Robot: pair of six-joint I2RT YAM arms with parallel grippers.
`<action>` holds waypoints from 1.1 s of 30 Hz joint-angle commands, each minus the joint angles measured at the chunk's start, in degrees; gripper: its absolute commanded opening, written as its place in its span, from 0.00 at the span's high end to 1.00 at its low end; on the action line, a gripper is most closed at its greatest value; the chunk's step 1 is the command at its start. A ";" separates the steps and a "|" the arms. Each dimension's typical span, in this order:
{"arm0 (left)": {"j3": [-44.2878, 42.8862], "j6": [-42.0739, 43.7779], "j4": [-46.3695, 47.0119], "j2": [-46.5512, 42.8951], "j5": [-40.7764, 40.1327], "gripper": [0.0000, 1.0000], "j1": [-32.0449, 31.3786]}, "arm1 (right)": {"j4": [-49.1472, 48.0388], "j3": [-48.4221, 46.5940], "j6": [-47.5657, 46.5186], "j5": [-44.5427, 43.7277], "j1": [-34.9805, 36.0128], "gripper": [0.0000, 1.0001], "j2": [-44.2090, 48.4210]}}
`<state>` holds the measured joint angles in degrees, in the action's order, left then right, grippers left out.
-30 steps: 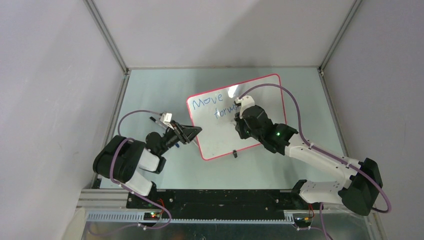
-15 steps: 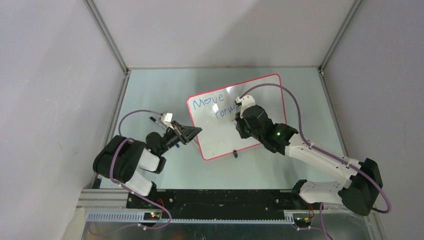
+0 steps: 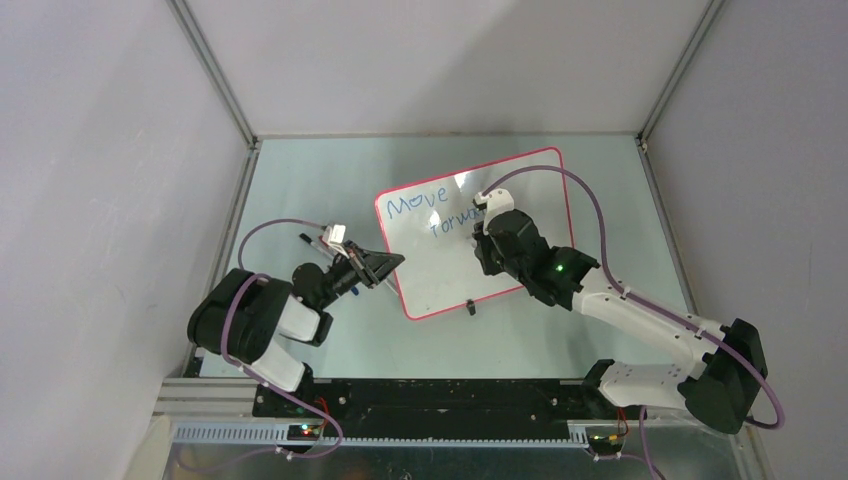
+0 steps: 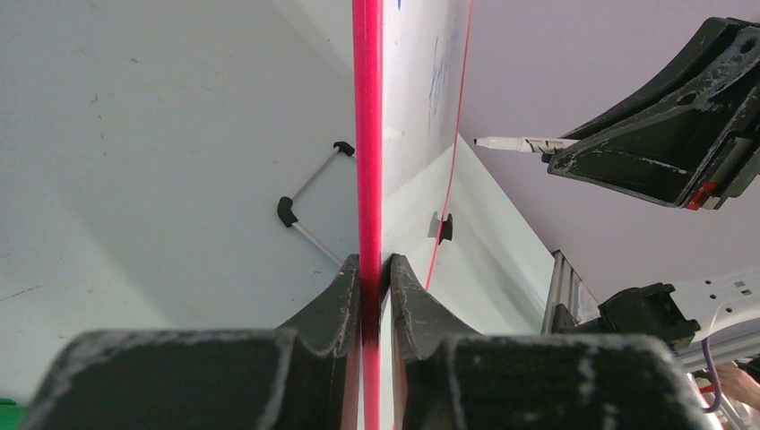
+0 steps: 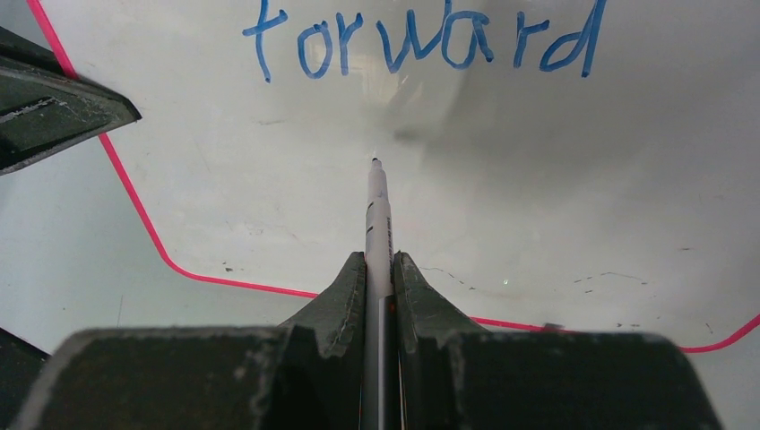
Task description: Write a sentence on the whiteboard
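There, at the left, we had our left gripper (image 4: 375, 269) pinched down to a narrow gap on the whiteboard (image 3: 440, 275), biting its red edge about midway along its left side, presumably to steady it against the push of writing. The board rested on the table (image 3: 300, 180) between our two arms. On it the sentence (image 5: 421, 40) read "Move" and "forward", so we judged one word was yet to come. At the right, our right gripper (image 5: 379, 269) was closed tight on the marker (image 5: 377, 206), its tip poised at bare board below "forward", well placed for starting a third line.
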<state>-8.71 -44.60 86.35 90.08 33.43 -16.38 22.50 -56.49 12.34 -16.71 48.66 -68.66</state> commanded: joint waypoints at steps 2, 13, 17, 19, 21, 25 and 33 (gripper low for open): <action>-1.56 2.08 1.46 0.85 -0.64 1.00 -0.51 | -0.57 -1.75 -0.22 -0.85 -0.15 1.00 1.10; -1.51 2.14 1.46 0.81 -0.71 1.00 -0.49 | -0.81 -2.41 -0.07 0.36 -0.31 1.00 -0.23; -1.41 2.23 1.46 0.64 -0.67 1.00 -0.50 | -0.31 -3.48 -0.03 0.13 -0.35 1.00 -1.42; -1.33 2.30 1.46 0.55 -0.76 1.00 -0.56 | -0.61 -3.64 0.00 0.03 -0.37 1.00 -1.63; -1.34 2.32 1.46 0.53 -0.78 1.00 -0.50 | -0.65 -3.94 -0.07 0.00 -0.49 1.00 -1.95; -1.30 2.32 1.46 0.47 -0.77 1.00 -0.65 | -0.01 -4.83 -0.01 -0.25 -0.70 1.00 -3.11; -1.23 2.41 1.46 0.47 -0.76 1.00 -0.64 | 0.07 -4.86 0.02 -0.91 -0.97 1.00 -3.47</action>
<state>-8.75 -44.60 86.32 90.13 33.43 -16.40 22.90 -58.74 12.23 -16.27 48.10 -71.92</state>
